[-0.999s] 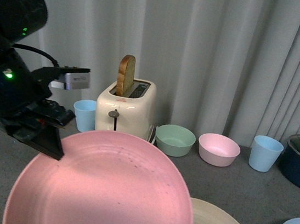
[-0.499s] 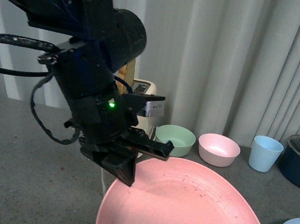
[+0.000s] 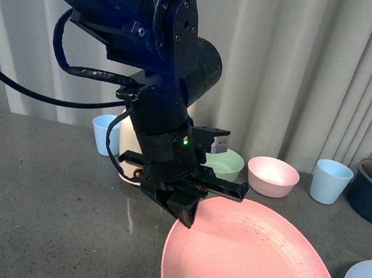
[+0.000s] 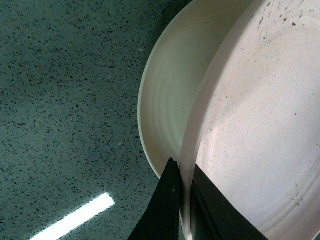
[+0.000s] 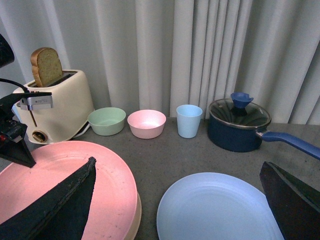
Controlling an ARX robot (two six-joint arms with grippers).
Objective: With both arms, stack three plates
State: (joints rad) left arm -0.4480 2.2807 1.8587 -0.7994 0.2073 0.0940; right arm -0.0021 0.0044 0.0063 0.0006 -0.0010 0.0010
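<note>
Pink speckled plate (image 3: 255,265) now sits over cream plate (image 4: 165,95), carried rightward across surface (image 4: 60,100) in last second. It covers cream plate in front view.

Left claw (image 3: 186,214) clamps pink rim; gripped edge looks raised off cream plate, not yet seated.

Judgement: first stack almost made, release pending.

Light blue plate (image 5: 215,212) lies alone just beside pair. Right claw (image 5: 177,165) spread wide, empty, near it; likely next pickup.

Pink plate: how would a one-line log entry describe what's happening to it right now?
left fingers: shut on pink plate rim | pink plate: over cream plate | blue plate: on table, unstacked
</note>
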